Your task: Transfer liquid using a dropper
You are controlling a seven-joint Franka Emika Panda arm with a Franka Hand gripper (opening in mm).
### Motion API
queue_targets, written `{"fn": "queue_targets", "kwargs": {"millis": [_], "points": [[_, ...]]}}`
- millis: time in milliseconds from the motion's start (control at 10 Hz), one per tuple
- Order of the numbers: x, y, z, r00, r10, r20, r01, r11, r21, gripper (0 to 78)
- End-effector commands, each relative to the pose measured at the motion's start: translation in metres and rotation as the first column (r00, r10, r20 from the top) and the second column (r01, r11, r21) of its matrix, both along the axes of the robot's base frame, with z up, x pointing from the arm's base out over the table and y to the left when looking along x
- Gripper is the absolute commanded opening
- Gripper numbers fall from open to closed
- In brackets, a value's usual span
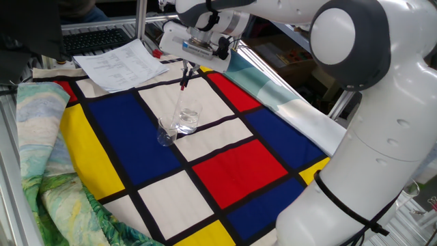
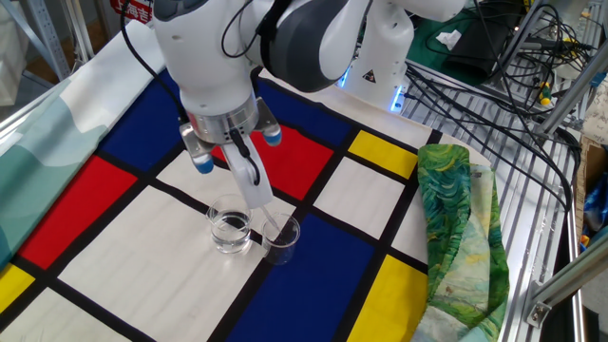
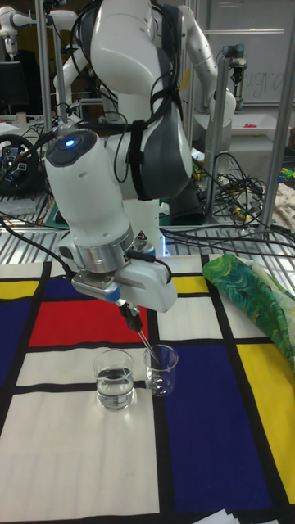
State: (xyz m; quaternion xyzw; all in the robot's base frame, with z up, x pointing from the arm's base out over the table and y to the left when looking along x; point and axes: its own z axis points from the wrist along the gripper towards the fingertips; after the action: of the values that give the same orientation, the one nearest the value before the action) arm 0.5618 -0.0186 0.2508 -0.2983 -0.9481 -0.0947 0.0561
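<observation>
My gripper [image 1: 187, 70] hangs over the checked cloth, shut on the red bulb end of the dropper [image 1: 181, 99]. The slim clear tube slants down and its tip sits inside the smaller glass beaker [image 3: 162, 369], which looks nearly empty. Touching or almost touching it stands a wider beaker [image 3: 115, 378] about half full of clear liquid [image 3: 114, 381]. In the other fixed view the gripper [image 2: 249, 180] is above both glasses, the wider beaker [image 2: 231, 231] on the left and the smaller beaker [image 2: 281, 238] on the right, with the dropper [image 2: 271, 220] reaching into the smaller one.
Printed papers [image 1: 123, 63] and a keyboard [image 1: 95, 39] lie at the far table edge. A green patterned cloth [image 2: 456, 218] is bunched along one side, a pale teal cloth [image 1: 273, 92] along another. Cables [image 2: 494, 85] and a wire shelf sit behind the robot base.
</observation>
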Motion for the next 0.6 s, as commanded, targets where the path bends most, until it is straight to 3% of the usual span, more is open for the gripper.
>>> {"fn": "queue_targets", "kwargs": {"millis": [100, 600], "points": [[-0.0009, 0.0019, -0.0003, 1.000, -0.004, 0.010, 0.004, 1.000, -0.004, 1.8], [-0.0024, 0.0060, -0.0073, 1.000, -0.004, 0.015, 0.004, 1.000, -0.016, 1.8]]}}
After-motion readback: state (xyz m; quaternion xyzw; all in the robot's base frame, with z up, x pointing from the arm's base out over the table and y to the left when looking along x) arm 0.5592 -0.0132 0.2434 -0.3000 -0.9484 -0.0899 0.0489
